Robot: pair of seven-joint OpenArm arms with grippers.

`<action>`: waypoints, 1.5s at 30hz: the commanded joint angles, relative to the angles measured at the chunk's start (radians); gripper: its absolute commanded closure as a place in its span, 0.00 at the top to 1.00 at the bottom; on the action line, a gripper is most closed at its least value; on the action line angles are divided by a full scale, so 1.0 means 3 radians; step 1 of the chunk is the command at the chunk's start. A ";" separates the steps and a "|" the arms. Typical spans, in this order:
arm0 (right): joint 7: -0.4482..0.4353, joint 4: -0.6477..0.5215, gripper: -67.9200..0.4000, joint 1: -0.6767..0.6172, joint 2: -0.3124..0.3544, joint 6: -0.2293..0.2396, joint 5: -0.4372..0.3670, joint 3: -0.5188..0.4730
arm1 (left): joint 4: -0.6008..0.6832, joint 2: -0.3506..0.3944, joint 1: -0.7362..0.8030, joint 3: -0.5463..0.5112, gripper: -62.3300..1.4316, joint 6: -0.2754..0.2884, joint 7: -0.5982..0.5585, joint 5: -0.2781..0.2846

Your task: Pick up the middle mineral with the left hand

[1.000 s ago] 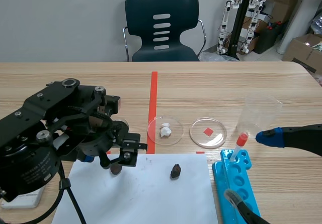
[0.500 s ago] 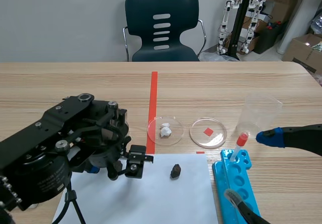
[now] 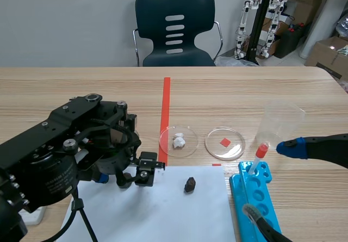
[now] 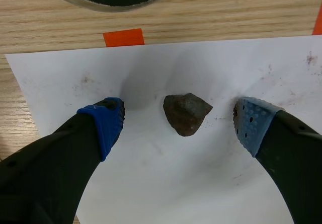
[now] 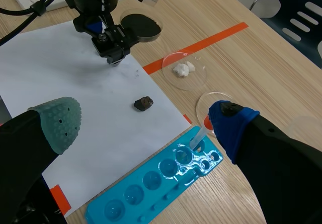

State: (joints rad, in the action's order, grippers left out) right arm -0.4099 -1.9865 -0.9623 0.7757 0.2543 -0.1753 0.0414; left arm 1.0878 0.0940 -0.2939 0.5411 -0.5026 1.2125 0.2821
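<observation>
A brown, angular mineral [image 4: 186,114] lies on the white paper [image 4: 166,183]. My left gripper [image 4: 178,126] is open around it, with one blue pad on each side and a gap to both. In the scene view the left gripper [image 3: 136,177] hides this stone. A second dark mineral [image 3: 189,185] [image 5: 143,103] lies further right on the paper, apart from the left gripper. A white mineral [image 3: 178,141] sits in a clear dish. My right gripper [image 5: 143,123] hangs open above the table's right side, holding nothing.
An empty clear dish [image 3: 224,143] stands over a red square. A blue well tray [image 3: 255,204] with a red-capped dropper [image 3: 258,156] and a clear cup [image 3: 280,123] are at the right. A dish of black matter [image 5: 140,25] sits just ahead of the left gripper.
The left arm has swung toward the middle and its gripper has come down around the dark stone that showed below it a second ago. The right arm has not moved.
</observation>
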 commanded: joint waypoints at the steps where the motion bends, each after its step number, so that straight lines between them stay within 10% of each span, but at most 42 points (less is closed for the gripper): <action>1: -0.0038 -0.0018 0.78 0.0003 0.0000 -0.0001 -0.0036 -0.0003 | 0.0017 -0.0036 -0.0019 -0.0009 0.74 -0.0010 -0.0038 0.0029; 21: -0.0038 -0.0018 0.78 0.0003 0.0000 -0.0001 -0.0036 -0.0003 | 0.0017 -0.0034 -0.0018 -0.0009 0.14 -0.0011 0.0006 0.0047; 45: -0.0037 -0.0018 0.78 0.0003 0.0000 -0.0001 -0.0036 -0.0003 | 0.0797 0.0313 0.0525 -0.0014 0.12 -0.0011 -0.0783 0.0046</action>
State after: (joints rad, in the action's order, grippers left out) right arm -0.4095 -1.9865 -0.9623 0.7757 0.2546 -0.1753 0.0414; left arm 1.3071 0.1791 -0.1364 0.5411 -0.5041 0.9894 0.2970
